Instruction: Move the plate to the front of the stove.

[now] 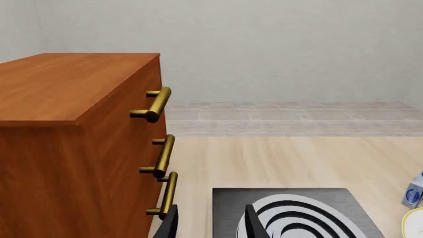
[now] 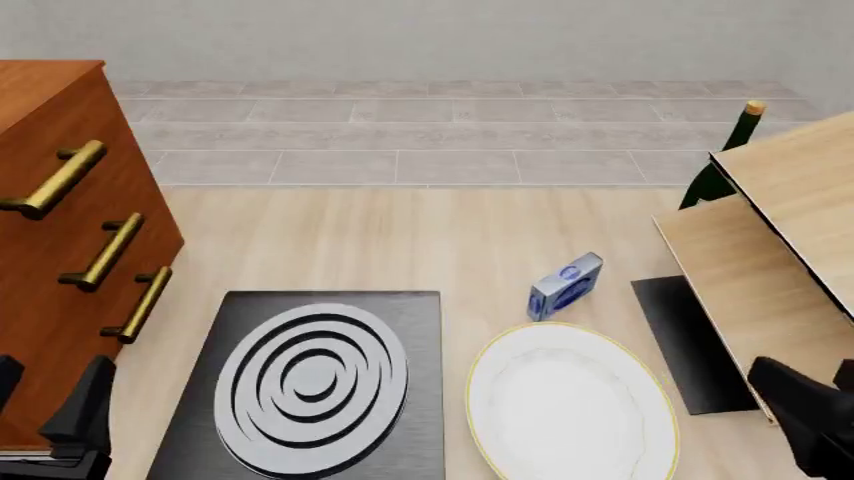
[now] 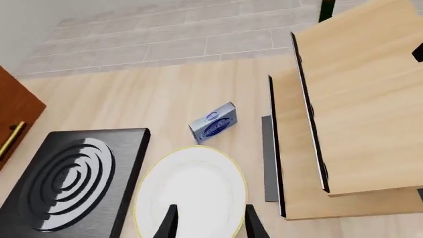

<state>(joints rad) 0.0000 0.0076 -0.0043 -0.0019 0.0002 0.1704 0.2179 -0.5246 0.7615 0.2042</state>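
Both hands open, empty | plate (image 2: pixel 571 405) right of stove (image 2: pixel 400 330) | both cropped below

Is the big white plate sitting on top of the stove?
No, the plate lies flat on the wooden table to the right of the stove, with a strip of bare table between them.

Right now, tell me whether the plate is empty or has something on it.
Empty. The plate lies flat on the table beside the stove, and its white well is bare in both the front and right wrist views.
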